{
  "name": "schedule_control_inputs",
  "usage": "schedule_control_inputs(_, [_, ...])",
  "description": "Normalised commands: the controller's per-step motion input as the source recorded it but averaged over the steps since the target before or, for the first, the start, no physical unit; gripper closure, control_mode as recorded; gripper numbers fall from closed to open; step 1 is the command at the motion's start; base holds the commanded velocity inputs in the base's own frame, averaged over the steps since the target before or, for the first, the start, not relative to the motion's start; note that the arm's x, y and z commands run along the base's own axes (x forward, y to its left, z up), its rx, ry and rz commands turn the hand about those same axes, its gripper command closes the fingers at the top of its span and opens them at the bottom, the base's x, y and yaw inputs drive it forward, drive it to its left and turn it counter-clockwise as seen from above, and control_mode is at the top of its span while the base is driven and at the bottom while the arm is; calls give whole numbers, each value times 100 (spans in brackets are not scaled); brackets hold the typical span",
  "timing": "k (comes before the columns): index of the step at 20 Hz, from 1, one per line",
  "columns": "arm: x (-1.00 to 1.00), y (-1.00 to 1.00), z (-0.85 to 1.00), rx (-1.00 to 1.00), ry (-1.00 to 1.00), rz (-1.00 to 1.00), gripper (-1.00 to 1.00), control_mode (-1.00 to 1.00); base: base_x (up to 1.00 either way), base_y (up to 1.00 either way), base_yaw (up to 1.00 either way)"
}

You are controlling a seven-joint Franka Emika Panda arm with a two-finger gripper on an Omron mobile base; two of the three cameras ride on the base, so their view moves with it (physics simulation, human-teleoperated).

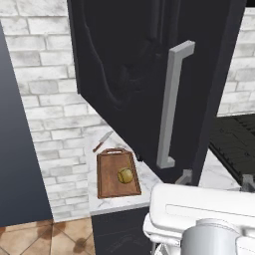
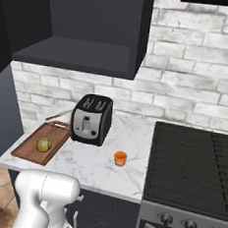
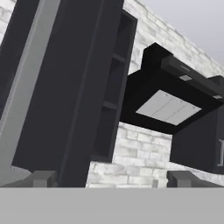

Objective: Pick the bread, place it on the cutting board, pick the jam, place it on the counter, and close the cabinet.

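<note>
On the counter [image 2: 101,169], cutting board [image 2: 36,145] lengthwise toward the wall, handle end rearward.

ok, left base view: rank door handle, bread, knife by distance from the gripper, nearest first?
1. Door handle, just left of the open gripper.
2. Bread, lower left, on the cutting board.
3. Knife, farther left, past the board's far end.

The small round yellowish bread [image 2: 44,144] sits on the reddish-brown rimmed cutting board [image 2: 29,148], which lies flat at the left end of the white marble counter [image 2: 100,171]. The tiny orange jam [image 2: 120,158] stands upright on that counter, well apart from the board. Above the counter, the dark cabinet [image 1: 149,79] hangs with its panelled door swung open, its long grey bar handle upright.
</note>
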Motion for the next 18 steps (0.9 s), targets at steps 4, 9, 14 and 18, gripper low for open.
schedule_control_inputs(4, [28,-44,0,0,-2,0,-100,-100,0,0,0])
schedule_control_inputs(9, [24,-42,0,0,-3,-1,-100,-100,0,0,0])
schedule_control_inputs(14, [11,-37,-8,0,-7,-3,-100,-100,0,0,0])
schedule_control_inputs(18, [0,-35,-19,0,-12,-9,-100,-100,0,0,0])
